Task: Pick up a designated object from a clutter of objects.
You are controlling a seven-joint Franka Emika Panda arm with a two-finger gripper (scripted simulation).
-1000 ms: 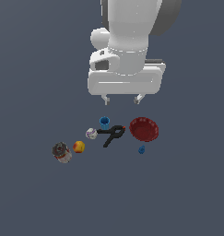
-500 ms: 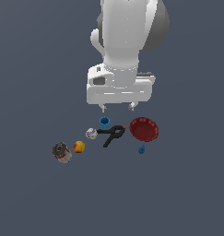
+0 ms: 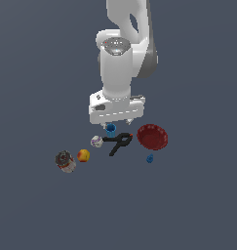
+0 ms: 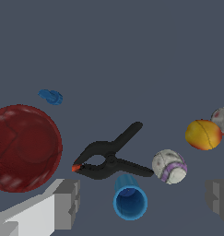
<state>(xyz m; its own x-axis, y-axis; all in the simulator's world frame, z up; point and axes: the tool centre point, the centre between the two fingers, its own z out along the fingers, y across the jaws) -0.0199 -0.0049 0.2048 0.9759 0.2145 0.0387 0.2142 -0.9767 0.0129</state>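
Exterior view shows the white arm reaching down over a row of small things on the dark grey worktop (image 3: 37,210); its hand (image 3: 117,120) hangs low, directly above the small blue cup (image 3: 110,129), whose top edge sits just under the hand's body. Wrist view shows the hand (image 4: 143,199) spread wide, one grey finger (image 4: 67,203) on each side of the picture and nothing gripped; the blue cup (image 4: 130,200) stands upright between the fingers, hollow centre facing the camera, not touched by either. Just beyond the cup lies the black clamp (image 4: 109,156), its handles close against the cup; the white-purple ball (image 4: 169,166) sits just beside the clamp's handle end; the orange-yellow fruit (image 4: 203,134) lies farther along, with the dark-and-white can (image 3: 65,161) past it; the red bowl (image 4: 23,147) rests on the clamp's other side, and a tiny blue lump (image 4: 50,96) lies near the bowl.
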